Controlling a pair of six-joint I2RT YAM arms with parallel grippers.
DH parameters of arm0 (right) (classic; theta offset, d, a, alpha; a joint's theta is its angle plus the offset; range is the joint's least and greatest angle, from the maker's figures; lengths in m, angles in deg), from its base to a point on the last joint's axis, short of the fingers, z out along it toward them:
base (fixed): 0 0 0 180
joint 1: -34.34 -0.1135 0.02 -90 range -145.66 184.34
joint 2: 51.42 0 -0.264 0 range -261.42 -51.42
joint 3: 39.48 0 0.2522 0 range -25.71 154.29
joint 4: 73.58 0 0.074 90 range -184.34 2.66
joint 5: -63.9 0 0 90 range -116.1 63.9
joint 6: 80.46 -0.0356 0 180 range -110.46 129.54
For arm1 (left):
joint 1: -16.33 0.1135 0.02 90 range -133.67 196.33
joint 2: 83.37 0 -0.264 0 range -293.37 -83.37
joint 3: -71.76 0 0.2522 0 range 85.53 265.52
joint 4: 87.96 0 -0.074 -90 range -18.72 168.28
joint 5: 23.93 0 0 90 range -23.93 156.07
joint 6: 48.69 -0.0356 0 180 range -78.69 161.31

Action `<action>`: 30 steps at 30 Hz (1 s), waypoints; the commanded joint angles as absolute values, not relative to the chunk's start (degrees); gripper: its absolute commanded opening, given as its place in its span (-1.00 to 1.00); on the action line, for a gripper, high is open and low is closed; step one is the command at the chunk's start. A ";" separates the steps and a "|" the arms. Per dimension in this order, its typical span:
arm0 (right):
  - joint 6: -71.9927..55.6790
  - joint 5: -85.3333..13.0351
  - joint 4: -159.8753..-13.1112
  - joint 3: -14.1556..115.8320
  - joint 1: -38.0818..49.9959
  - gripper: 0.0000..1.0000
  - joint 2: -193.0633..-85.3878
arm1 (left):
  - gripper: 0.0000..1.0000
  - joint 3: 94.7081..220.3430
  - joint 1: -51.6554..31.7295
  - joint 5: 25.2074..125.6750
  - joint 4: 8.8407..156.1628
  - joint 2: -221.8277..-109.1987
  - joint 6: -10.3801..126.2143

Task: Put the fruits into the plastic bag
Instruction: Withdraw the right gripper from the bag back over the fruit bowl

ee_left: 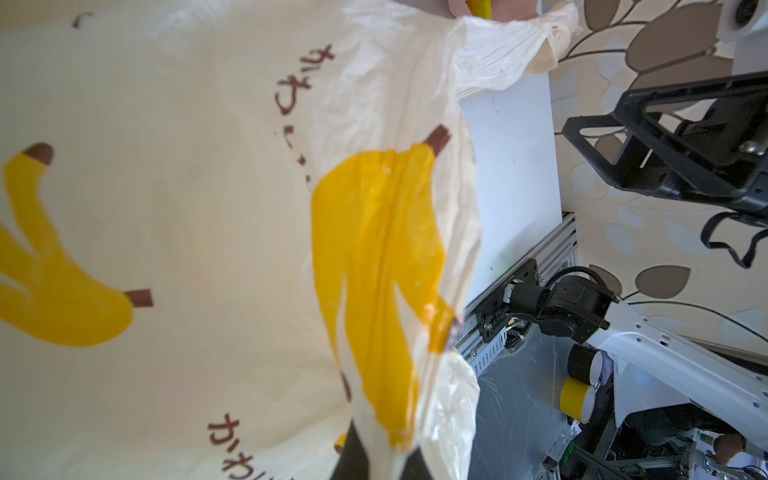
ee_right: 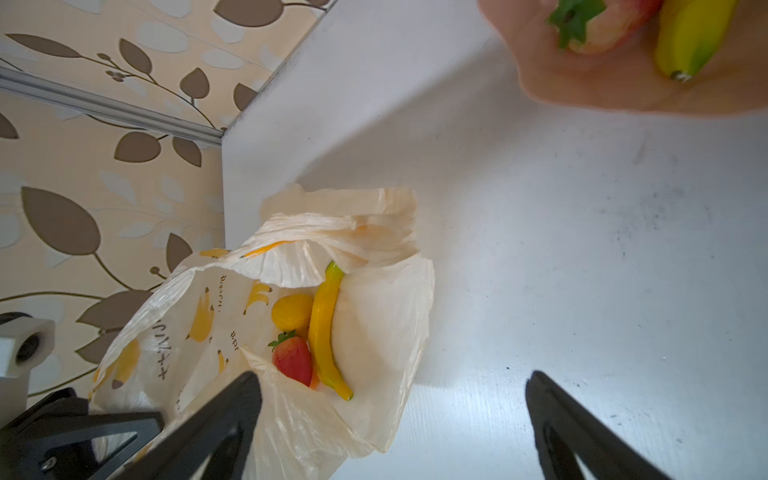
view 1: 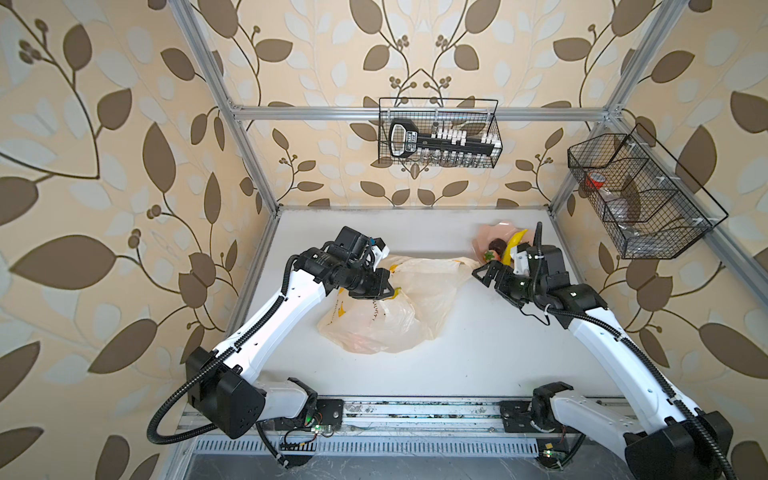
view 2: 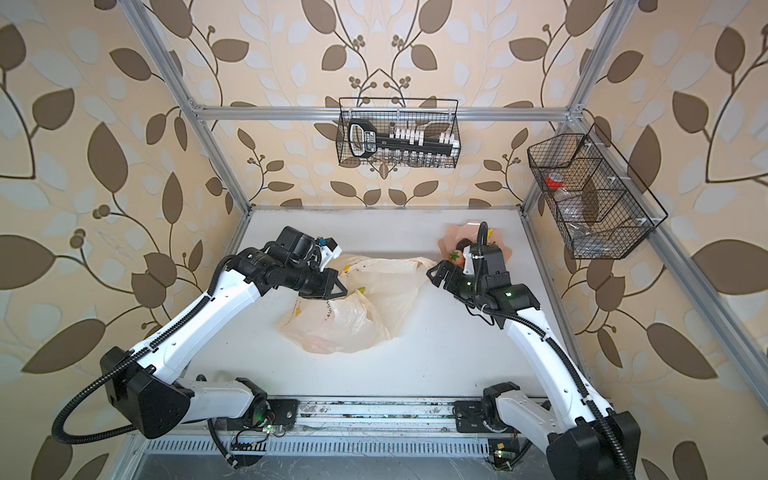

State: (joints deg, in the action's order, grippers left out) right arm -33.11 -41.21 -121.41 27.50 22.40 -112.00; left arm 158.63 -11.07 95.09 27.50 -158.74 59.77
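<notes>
Crinkly plastic bag point(ee_left: 199, 216) film is sitting clenched in my left gripper point(view 1: 390, 293) so its mouth is gaping open, while my right gripper point(ee_right: 392, 376) is hovering spread wide and empty between the bagged banana point(ee_right: 326, 332) and the fruits point(ee_right: 602, 29) waiting on the pink plate point(ee_right: 602, 91).

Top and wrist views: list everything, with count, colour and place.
plastic bag: one, cream with banana prints, mid-table.
bananas: two, yellow, one in the bag, one on the plate.
strawberries: two, red, one in the bag, one on the plate.
round fruit: one, yellow, in the bag.
dark fruit: one, purple-brown, on the plate.
plate: one, pale pink, far right of table.
wire baskets: two, black, back wall and right wall.
table: one, white.
left gripper: black, shut on the bag.
right gripper: black, open, between bag and plate.
</notes>
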 commanded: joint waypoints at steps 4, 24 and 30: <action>-29.99 -36.47 -122.19 30.11 23.70 0.99 -113.97 | -1.00 158.60 -11.36 94.55 27.83 -156.81 59.90; -22.81 -27.06 -121.79 40.42 29.93 0.90 -126.56 | -1.00 158.14 -11.36 94.37 28.14 -155.97 60.42; -20.20 -23.17 -122.39 44.41 32.26 0.87 -130.73 | -1.00 158.07 -11.38 94.20 28.01 -155.64 60.58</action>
